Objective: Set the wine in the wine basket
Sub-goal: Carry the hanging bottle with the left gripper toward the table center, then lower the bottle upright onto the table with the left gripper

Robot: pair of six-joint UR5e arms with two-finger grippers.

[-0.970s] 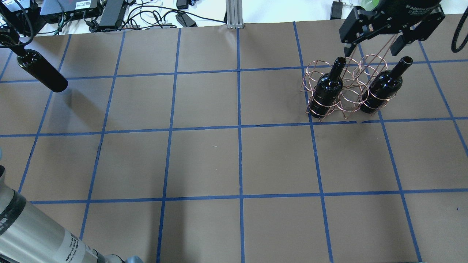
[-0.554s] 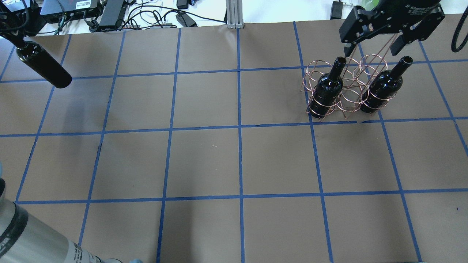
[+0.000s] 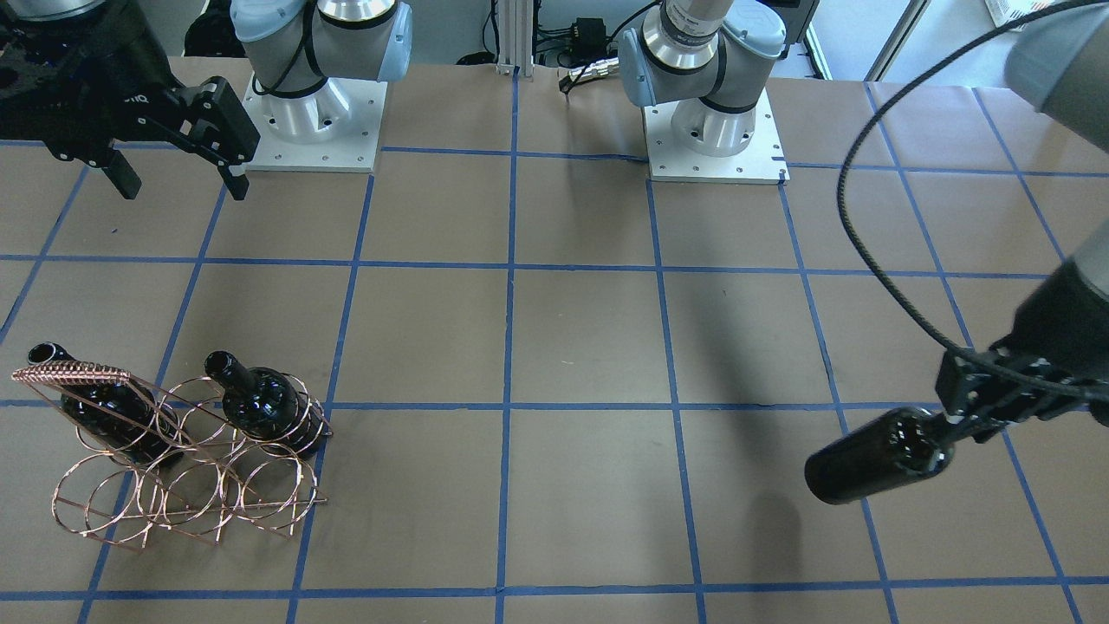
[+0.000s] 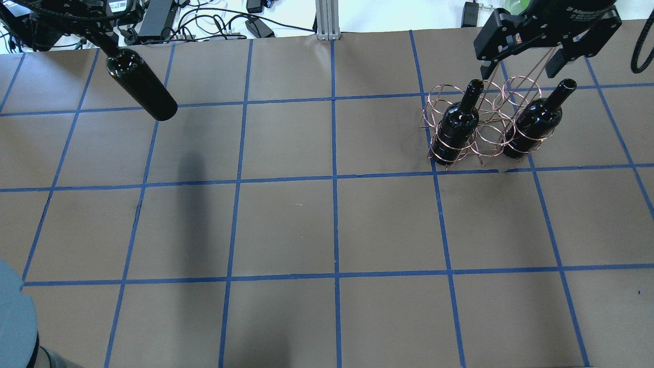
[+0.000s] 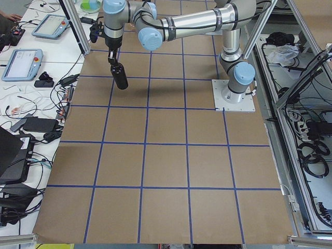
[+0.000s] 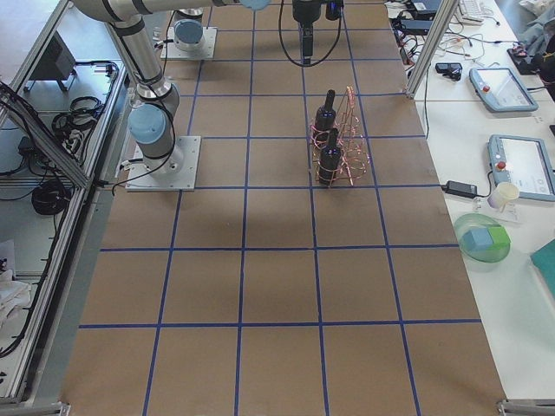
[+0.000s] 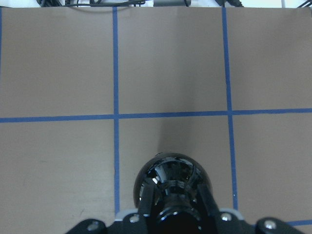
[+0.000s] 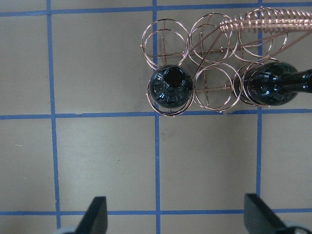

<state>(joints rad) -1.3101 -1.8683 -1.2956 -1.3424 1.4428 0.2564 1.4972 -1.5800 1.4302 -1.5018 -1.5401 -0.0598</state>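
My left gripper [image 4: 99, 38] is shut on the neck of a black wine bottle [image 4: 140, 84] and holds it in the air, hanging body down, over the table's far left. The bottle also shows in the front view [image 3: 875, 455] and from above in the left wrist view [image 7: 173, 178]. The copper wire basket [image 4: 490, 128] stands at the far right with two more black bottles [image 4: 457, 128] [image 4: 534, 122] upright in its end rings; its other rings hold nothing. My right gripper [image 4: 521, 64] hangs open and empty above the basket [image 8: 263, 22].
Brown paper with a blue tape grid covers the table. Cables and power bricks [image 4: 204, 20] and an aluminium post [image 4: 324, 20] lie past the far edge. The two arm bases [image 3: 316, 113] [image 3: 710, 121] stand at the robot's side.
My left gripper has carried the bottle to the right, toward the table's middle. The right gripper, the basket and its two bottles have not moved.
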